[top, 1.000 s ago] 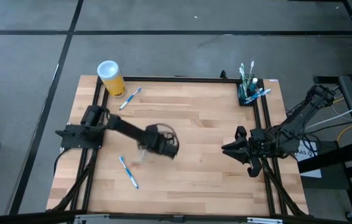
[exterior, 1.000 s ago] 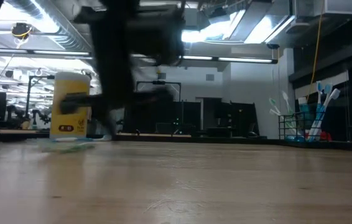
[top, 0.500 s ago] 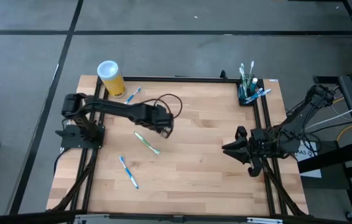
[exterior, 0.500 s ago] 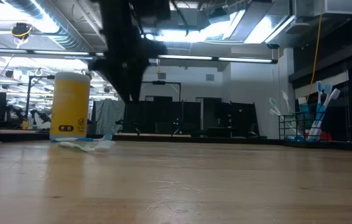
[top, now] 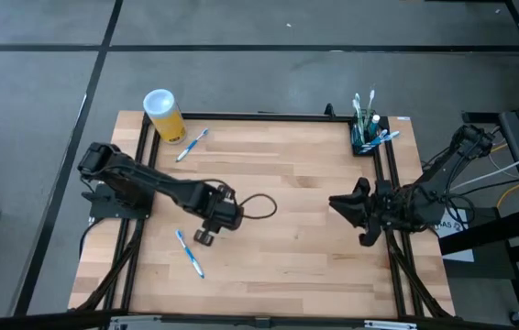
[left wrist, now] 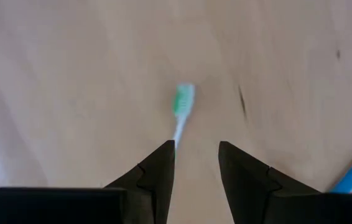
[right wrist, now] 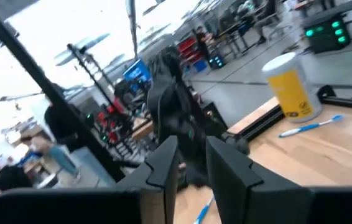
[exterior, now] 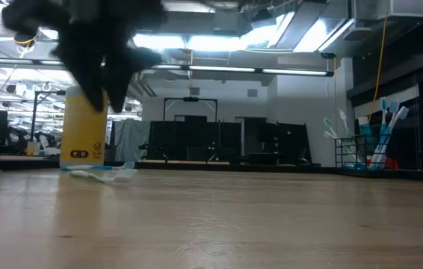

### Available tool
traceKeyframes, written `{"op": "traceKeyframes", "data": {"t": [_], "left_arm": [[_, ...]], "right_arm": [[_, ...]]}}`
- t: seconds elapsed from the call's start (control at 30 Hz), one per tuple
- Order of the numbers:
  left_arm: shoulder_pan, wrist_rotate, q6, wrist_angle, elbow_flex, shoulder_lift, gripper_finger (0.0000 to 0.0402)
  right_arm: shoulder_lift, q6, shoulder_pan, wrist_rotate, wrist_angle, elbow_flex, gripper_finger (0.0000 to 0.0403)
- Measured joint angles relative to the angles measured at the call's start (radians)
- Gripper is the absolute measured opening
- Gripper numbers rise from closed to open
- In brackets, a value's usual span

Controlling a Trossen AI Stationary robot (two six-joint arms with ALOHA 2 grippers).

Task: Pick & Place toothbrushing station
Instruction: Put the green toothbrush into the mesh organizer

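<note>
1. Standing at the counter's far right corner: toothbrushing station (top: pixel 367 136), black, brushes upright.
2. Likely light, rigid, top-heavy; grip its box walls.
3. Left gripper (left wrist: pixel 194 163), mid-counter: fingers narrowly parted over green toothbrush (left wrist: pixel 181 109).
4. Right gripper (top: pixel 340 203), right edge: fingers narrow, empty.

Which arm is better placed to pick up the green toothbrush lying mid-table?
Left. The left gripper hangs right above the green toothbrush, jaws partly open. The right gripper waits across the table by the right edge.
</note>
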Motion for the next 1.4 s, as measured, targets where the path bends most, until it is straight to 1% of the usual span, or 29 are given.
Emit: {"op": "traceKeyframes", "data": {"t": [0.13,0.23,0.3,0.47,0.6,0.73,0.97,1.07,1.13,1.27,1.4], "left_arm": [[0.009,0.040,0.016,0.071,-0.122,0.001,0.0121],[0.023,0.042,0.013,0.151,-0.204,0.001,0.0121],[0.035,0.041,0.013,0.198,-0.233,0.001,0.0121],[0.066,0.027,0.032,0.288,-0.274,0.001,0.0121],[0.105,0.026,0.066,0.287,-0.283,0.001,0.0121],[0.140,0.054,0.076,0.269,-0.306,0.001,0.0121],[0.156,0.072,0.096,0.284,-0.352,0.001,0.0121],[0.159,0.059,0.078,0.315,-0.376,0.001,0.0120],[0.169,0.072,0.039,0.338,-0.395,-0.004,0.0117],[0.192,0.120,-0.048,0.361,-0.421,-0.006,0.0092],[0.198,0.126,-0.103,0.363,-0.421,-0.004,0.0035]], "right_arm": [[0.018,-0.024,0.000,0.041,0.050,0.000,0.0086],[0.043,-0.032,0.000,0.064,0.095,0.000,0.0086],[0.063,-0.036,0.000,0.085,0.124,0.000,0.0086],[0.117,-0.037,0.000,0.113,0.204,0.000,0.0086],[0.150,-0.040,0.000,0.118,0.263,0.000,0.0086],[0.172,-0.043,0.000,0.118,0.305,0.000,0.0086],[0.193,-0.066,0.000,0.118,0.365,0.000,0.0086],[0.194,-0.067,0.000,0.118,0.368,0.000,0.0086],[0.194,-0.077,0.000,0.118,0.378,0.000,0.0086],[0.194,-0.089,0.000,0.118,0.384,0.005,0.0086],[0.196,-0.144,0.000,0.118,0.385,0.033,0.0086]]}}
